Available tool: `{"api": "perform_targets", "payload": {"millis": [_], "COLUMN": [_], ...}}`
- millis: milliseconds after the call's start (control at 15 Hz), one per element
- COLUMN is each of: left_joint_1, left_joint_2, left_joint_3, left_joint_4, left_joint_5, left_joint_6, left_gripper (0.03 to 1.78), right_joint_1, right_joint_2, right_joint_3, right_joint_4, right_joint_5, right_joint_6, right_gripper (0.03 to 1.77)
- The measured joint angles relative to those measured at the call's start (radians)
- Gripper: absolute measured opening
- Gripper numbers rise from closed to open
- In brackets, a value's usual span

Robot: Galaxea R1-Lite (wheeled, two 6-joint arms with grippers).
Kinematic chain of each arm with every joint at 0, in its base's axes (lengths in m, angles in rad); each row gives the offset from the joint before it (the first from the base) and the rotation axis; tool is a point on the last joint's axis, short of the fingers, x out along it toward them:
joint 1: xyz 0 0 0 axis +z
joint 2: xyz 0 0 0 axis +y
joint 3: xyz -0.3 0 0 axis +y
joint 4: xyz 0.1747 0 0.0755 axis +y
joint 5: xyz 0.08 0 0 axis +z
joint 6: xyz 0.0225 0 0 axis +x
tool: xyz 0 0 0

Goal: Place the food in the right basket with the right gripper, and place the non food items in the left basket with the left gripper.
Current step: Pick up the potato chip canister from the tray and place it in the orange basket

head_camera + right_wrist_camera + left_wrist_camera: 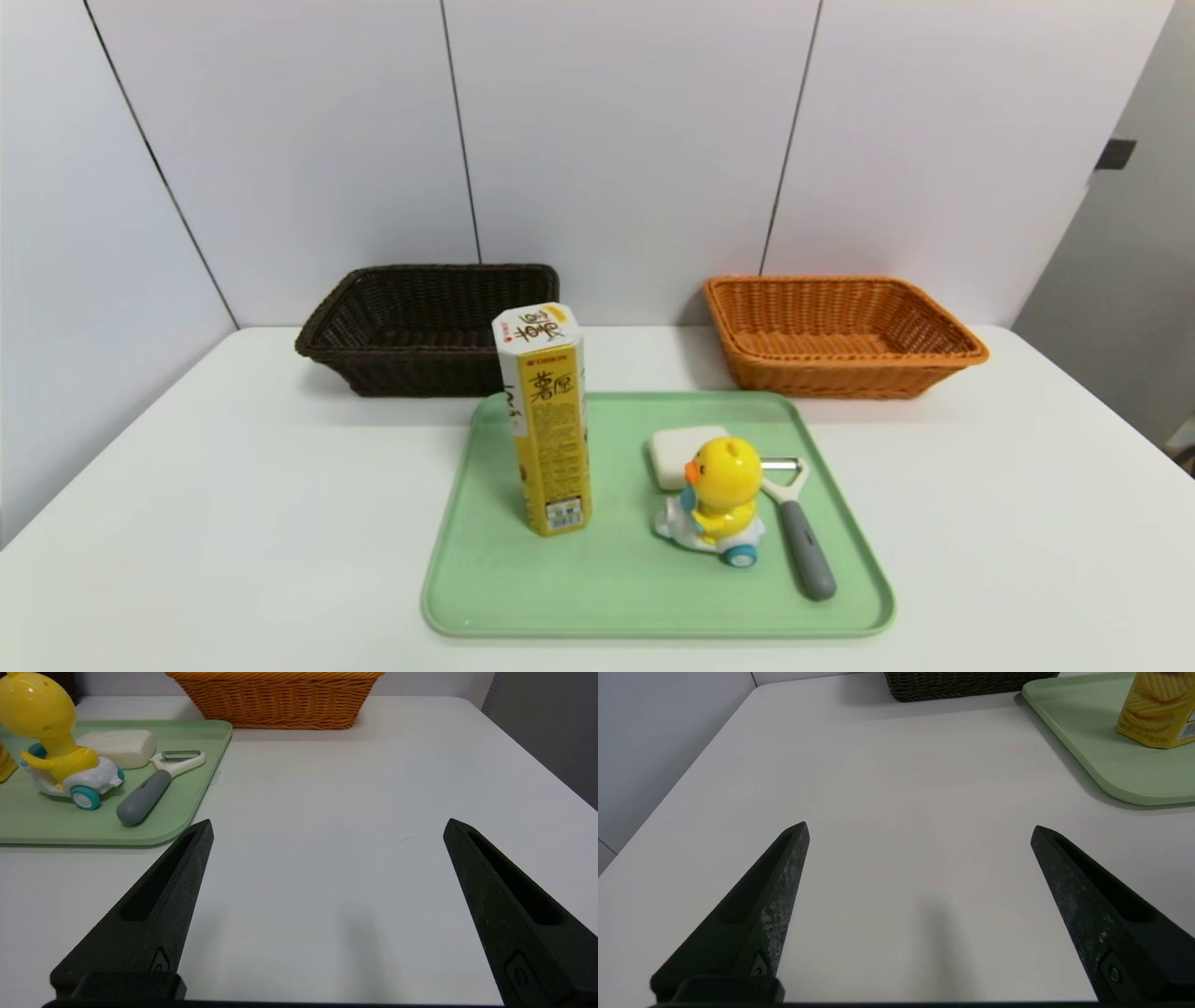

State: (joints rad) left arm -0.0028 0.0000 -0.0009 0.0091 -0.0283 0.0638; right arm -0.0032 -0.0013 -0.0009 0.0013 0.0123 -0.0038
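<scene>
Green tray [653, 607] w/ snack box [555, 439], duck toy [728, 495], soap [686, 453], peeler [805, 541]; L gripper [920, 833] & R gripper [329, 828] over table [233, 523], both wide apart

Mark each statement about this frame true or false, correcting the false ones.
1. The snack box stands upright on the green tray. True.
2. The peeler lies in the orange basket. False: it lies on the tray.
3. The duck toy is on the tray, between the snack box and the peeler. True.
4. The left tool is closed on the snack box. False: it is open over the bare table at the tray's left, holding nothing.
5. The right tool is open and empty, over the table at the tray's right. True.
</scene>
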Motion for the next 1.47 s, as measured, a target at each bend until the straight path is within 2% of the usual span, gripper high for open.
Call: {"api": "perform_targets", "payload": {"millis": [400, 800, 933, 1200, 1467], "left_joint_1": [0.000, 0.000, 0.000, -0.001, -0.003], "left_joint_2": [0.000, 0.000, 0.003, 0.050, 0.269], "left_joint_3": [0.000, -0.008, -0.029, -0.203, -0.399], "left_joint_4": [0.000, 0.013, 0.061, 0.234, 0.273], "left_joint_5": [-0.005, 0.017, 0.013, -0.009, -0.033], "left_joint_6": [0.007, -0.036, -0.035, -0.080, -0.115], "left_gripper": [1.69, 1.69, 1.69, 1.69, 1.69], "right_joint_1": [0.000, 0.000, 0.000, 0.000, 0.001], "right_joint_2": [0.000, 0.000, 0.000, 0.037, 0.198], "right_joint_3": [0.001, -0.037, -0.099, -0.266, -0.410], "right_joint_4": [0.000, -0.007, 0.064, 0.247, 0.278], "right_joint_5": [-0.010, -0.009, -0.004, -0.004, -0.015], "right_joint_6": [0.015, 0.023, 0.024, 0.024, 0.024], "right_gripper": [1.70, 1.70, 1.70, 1.70, 1.70]}}
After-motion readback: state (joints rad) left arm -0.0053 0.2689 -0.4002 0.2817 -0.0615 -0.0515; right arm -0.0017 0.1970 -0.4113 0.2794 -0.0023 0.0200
